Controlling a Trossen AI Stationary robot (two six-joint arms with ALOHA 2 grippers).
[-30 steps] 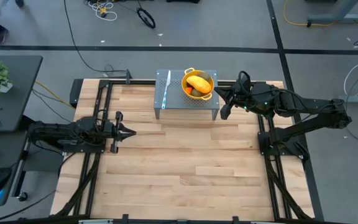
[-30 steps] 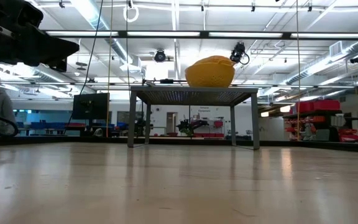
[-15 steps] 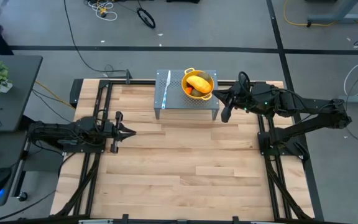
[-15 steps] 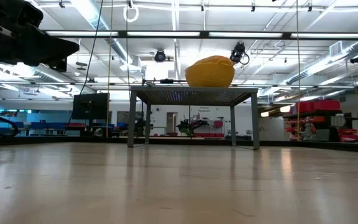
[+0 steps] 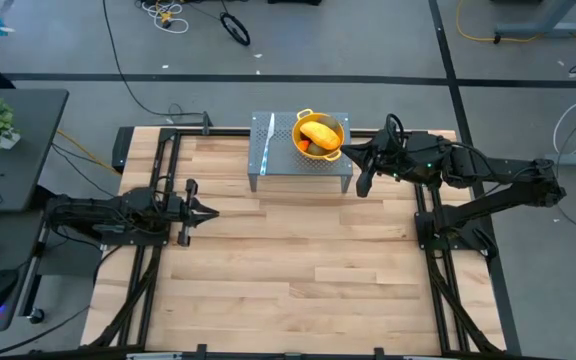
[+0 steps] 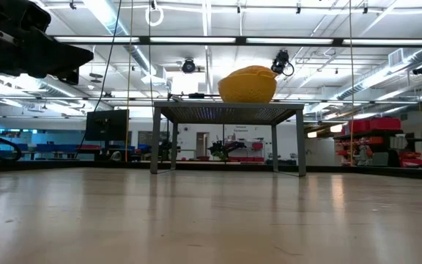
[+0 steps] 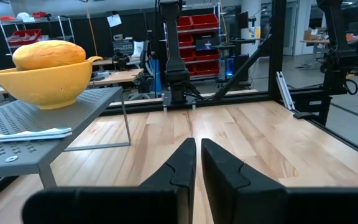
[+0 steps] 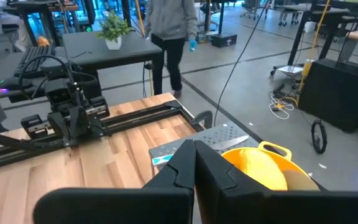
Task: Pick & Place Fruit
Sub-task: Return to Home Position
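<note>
Your right gripper (image 5: 361,180) hangs just off the right end of the small metal shelf (image 5: 301,165), above the table (image 5: 298,270). Its fingers (image 8: 182,163) are pressed together with nothing between them, and it touches neither the shelf nor anything on it. Your left gripper (image 5: 208,211) waits low at the table's left side, pointing toward the middle. Its fingers (image 7: 180,163) are drawn in to a thin slit and carry nothing.

On the shelf stands the yellow colander (image 5: 340,141). Inside it the yellow-orange mango (image 5: 320,131) lies on top, rising above the rim. A green fruit (image 5: 308,148) shows beside and below the mango, against the colander's wall. The knife (image 5: 269,140) lies flat on the shelf, just beside the colander on the side away from your right gripper.
</note>
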